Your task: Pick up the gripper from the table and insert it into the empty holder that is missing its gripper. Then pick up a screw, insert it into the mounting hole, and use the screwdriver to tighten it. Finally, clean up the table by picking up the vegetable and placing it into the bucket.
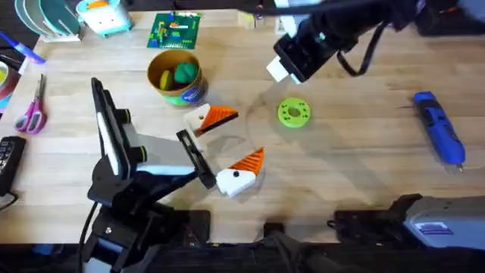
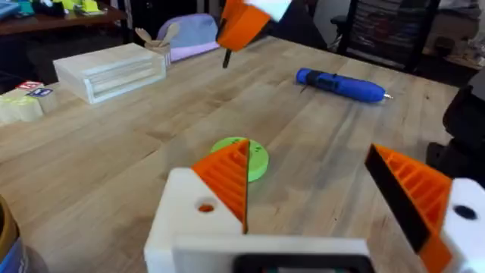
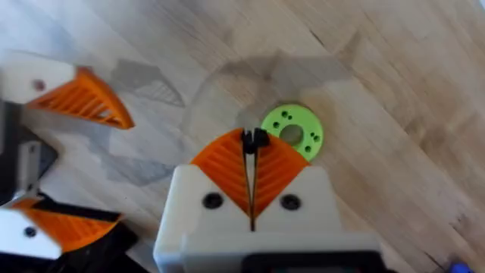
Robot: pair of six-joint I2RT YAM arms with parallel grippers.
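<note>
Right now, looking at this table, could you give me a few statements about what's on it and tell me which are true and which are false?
1. The blue screwdriver lies on the table with no gripper on it. True.
2. The green disc sits inside the bucket. False: it lies on the table, right of the bucket.
3. The left gripper is open. True: its two orange-tipped fingers stand well apart.
4. The right gripper is open and empty. False: it is shut on a small black part, above the green disc.
5. The scissors lie beside the screwdriver. False: they are at the table's far left, the screwdriver at its right.
</note>
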